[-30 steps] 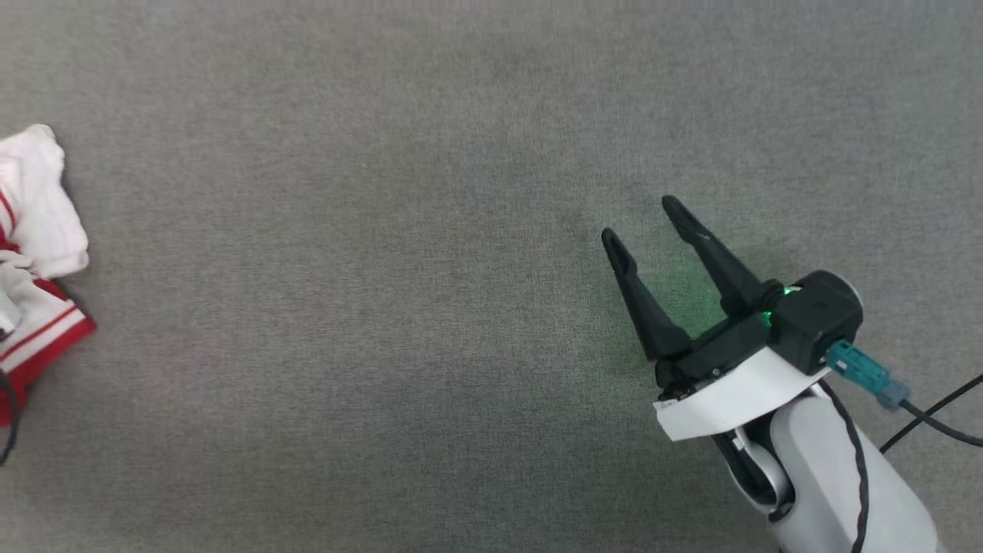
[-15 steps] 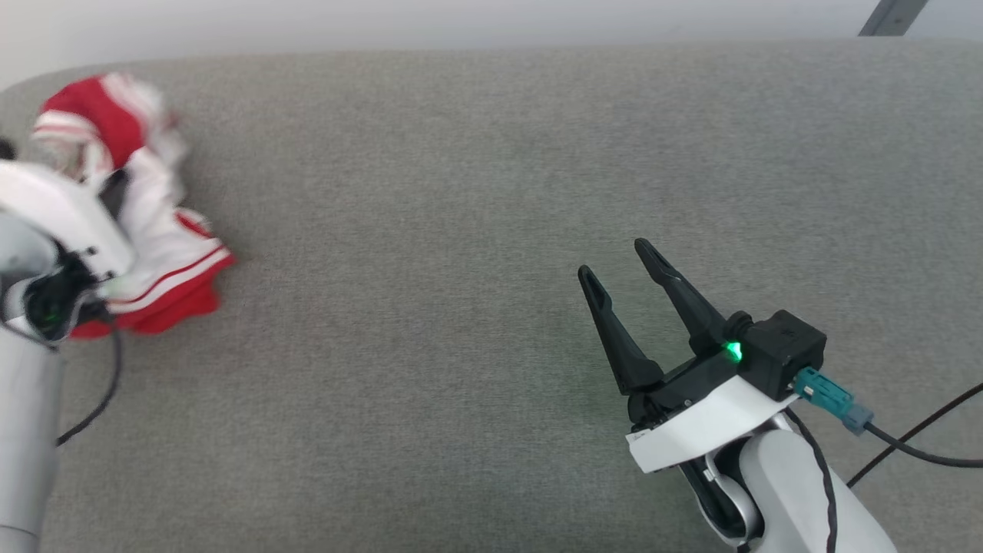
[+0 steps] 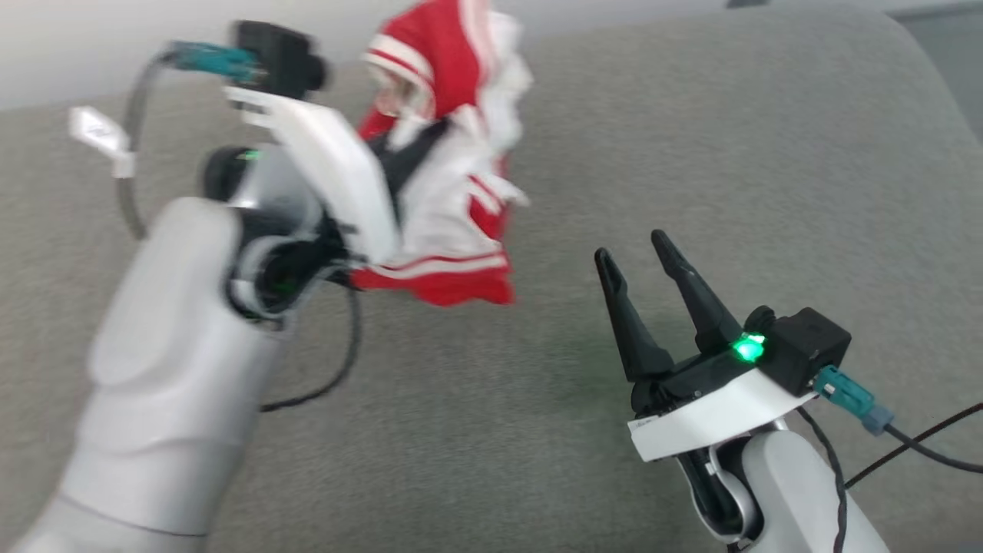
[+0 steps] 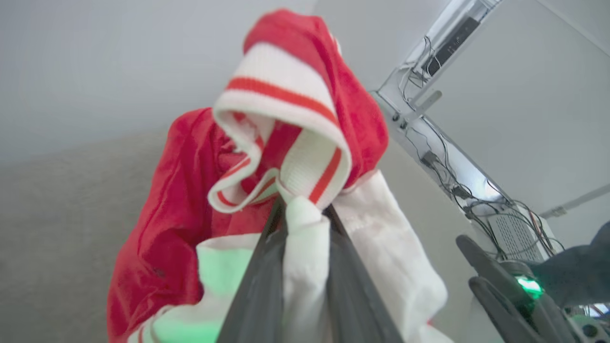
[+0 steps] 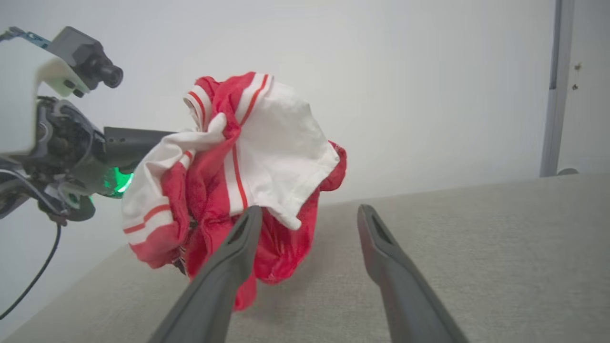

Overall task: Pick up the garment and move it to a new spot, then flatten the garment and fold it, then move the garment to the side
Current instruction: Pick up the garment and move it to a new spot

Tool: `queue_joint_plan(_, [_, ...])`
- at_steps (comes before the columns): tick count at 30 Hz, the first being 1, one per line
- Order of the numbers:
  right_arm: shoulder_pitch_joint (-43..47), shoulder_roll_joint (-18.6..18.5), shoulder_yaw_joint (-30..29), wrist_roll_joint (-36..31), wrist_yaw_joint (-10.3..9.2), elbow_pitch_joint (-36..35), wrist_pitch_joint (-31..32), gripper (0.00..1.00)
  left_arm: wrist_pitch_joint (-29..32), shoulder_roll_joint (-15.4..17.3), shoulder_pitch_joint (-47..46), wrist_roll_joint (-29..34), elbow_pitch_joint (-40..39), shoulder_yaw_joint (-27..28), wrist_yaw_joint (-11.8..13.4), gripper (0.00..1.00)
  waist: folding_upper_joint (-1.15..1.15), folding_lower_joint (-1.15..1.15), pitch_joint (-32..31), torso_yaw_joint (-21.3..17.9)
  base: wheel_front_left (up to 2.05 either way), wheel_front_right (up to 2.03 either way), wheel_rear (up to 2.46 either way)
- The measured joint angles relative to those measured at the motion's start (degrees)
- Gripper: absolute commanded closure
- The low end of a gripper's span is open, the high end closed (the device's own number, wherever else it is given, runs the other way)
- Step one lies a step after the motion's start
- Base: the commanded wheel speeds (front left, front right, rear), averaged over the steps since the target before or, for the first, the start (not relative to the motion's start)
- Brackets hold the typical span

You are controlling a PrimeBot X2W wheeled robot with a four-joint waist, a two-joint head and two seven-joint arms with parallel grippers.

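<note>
The garment (image 3: 449,192), a crumpled red shirt with white panels and striped trim, hangs in the air above the grey surface. My left gripper (image 3: 426,142) is shut on a white fold of it; the left wrist view shows the cloth (image 4: 190,200) pinched between both fingers (image 4: 257,286) of that gripper (image 4: 302,209). My right gripper (image 3: 634,250) stands open at the lower right, empty, just right of the bundle. In the right wrist view the garment (image 5: 276,152) hangs ahead and left of the open right gripper (image 5: 309,212).
A wide grey padded surface (image 3: 729,138) lies under both arms, its far edge against a pale wall (image 3: 115,46). Black cables trail from both wrists (image 3: 914,449). A frame with wiring (image 4: 448,157) stands beyond the surface.
The head view has shifted. My left arm has lifted the garment off the surface and carried it right, close to the right gripper, which has stayed open.
</note>
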Motion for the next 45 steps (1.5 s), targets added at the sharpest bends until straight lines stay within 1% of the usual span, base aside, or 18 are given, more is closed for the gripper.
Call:
queue_joint_plan(2, [-0.12,0.25,-0.76,0.63,0.0,-0.19,-0.01,0.0,0.32,-2.03,-0.49,1.24,2.35,-2.27,0.01,1.0,0.0,0.0,0.51,-1.91,0.0,0.0,0.0])
queue_joint_plan(4, [-0.39,0.45,-1.11,0.97,0.0,-0.1,0.0,0.0,0.29,-3.97,-0.99,1.04,5.64,-3.28,-0.12,1.0,0.0,0.0,1.07,-3.96,0.0,0.0,0.0])
queue_joint_plan(7, [-0.97,0.73,-2.44,1.56,0.0,-0.25,0.0,0.0,-1.26,-4.68,-3.58,2.79,10.29,-5.98,-0.66,1.0,0.0,0.0,1.98,-7.12,0.0,0.0,0.0])
queue_joint_plan(9, [-0.92,0.74,-3.1,2.52,0.0,-0.31,-0.01,0.0,-1.82,-3.69,-4.85,4.32,14.62,-7.34,-0.74,1.0,0.0,0.0,2.62,-9.14,0.0,0.0,0.0])
queue_joint_plan(11, [-0.82,0.71,-3.31,4.05,0.0,-0.52,-0.01,0.0,-1.97,-1.57,-5.16,6.08,19.07,-9.13,-0.76,1.0,0.0,0.0,3.23,-11.06,0.0,0.0,0.0])
queue_joint_plan(12, [-0.82,0.71,-3.31,4.05,0.0,-0.52,-0.01,0.0,-1.97,-1.57,-5.16,6.08,19.07,-9.13,-0.76,1.0,0.0,0.0,3.23,-11.06,0.0,0.0,0.0])
queue_joint_plan(15, [-0.13,0.86,-3.71,5.46,0.0,-0.53,0.0,0.0,-1.59,1.7,-5.68,6.6,24.68,-10.53,-0.91,1.0,0.0,0.0,3.97,-13.76,0.0,0.0,0.0])
queue_joint_plan(19, [1.18,0.81,-4.72,6.98,0.0,-0.33,0.0,0.0,-1.56,4.78,-6.69,9.13,27.61,-15.34,-0.93,1.0,0.0,0.0,4.65,-16.47,0.0,0.0,0.0])
queue_joint_plan(22, [1.75,0.79,-4.91,8.1,0.0,-0.33,0.0,0.0,-1.35,5.7,-7.19,8.13,28.74,-17.37,-1.02,1.0,0.0,0.0,5.17,-17.47,0.0,0.0,0.0])
queue_joint_plan(25, [2.04,0.87,-4.47,8.89,0.0,-0.58,0.0,0.0,-0.35,6.61,-8.62,8.34,29.42,-21.15,-1.15,1.0,0.0,0.0,5.72,-17.92,0.0,0.0,0.0])
queue_joint_plan(28, [2.07,0.85,-4.32,9.43,0.0,-0.79,0.0,0.0,2.01,6.99,-10.65,8.42,30.06,-25.17,-1.15,1.0,0.0,0.0,6.3,-18.0,0.0,0.0,0.0])
queue_joint_plan(32, [1.71,0.86,-3.44,9.98,0.0,-0.82,0.0,0.0,3.75,7.56,-12.52,6.71,31.0,-28.6,-1.16,1.0,0.0,0.0,6.98,-18.48,0.0,0.0,0.0])
queue_joint_plan(35, [1.51,0.86,-3.2,10.01,0.0,-0.87,0.0,0.0,3.65,8.21,-13.33,5.43,30.67,-31.21,-1.15,1.0,0.0,0.0,7.17,-18.67,0.0,0.0,0.0])
queue_joint_plan(36, [1.52,0.86,-3.34,10.06,0.0,-0.87,0.0,0.0,2.93,8.35,-13.43,4.76,30.77,-31.5,-1.15,0.84,0.0,0.0,7.19,-18.57,0.0,0.0,0.0])
queue_joint_plan(37, [1.52,0.87,-3.7,10.05,0.0,-0.87,0.0,0.0,2.0,8.28,-13.5,4.26,30.86,-31.86,-1.16,0.58,0.0,0.0,7.17,-18.37,0.0,0.0,0.0])
queue_joint_plan(38, [1.54,0.88,-4.09,10.0,0.0,-0.86,0.0,0.0,0.57,8.2,-13.53,3.83,31.01,-32.17,-1.16,0.27,0.0,0.0,7.1,-18.07,0.0,0.0,0.0])
queue_joint_plan(39, [1.63,0.86,-4.45,9.77,0.0,-0.82,0.0,0.0,-0.86,7.99,-13.51,3.27,31.25,-32.41,-1.18,0.0,0.0,0.0,6.96,-17.73,0.0,0.0,0.0])
queue_joint_plan(45, [2.38,0.87,-5.83,7.01,-0.01,0.38,0.0,0.0,-8.83,6.21,-12.84,-0.12,30.95,-34.53,-1.15,0.0,0.0,0.0,5.0,-14.57,0.0,0.0,0.0])
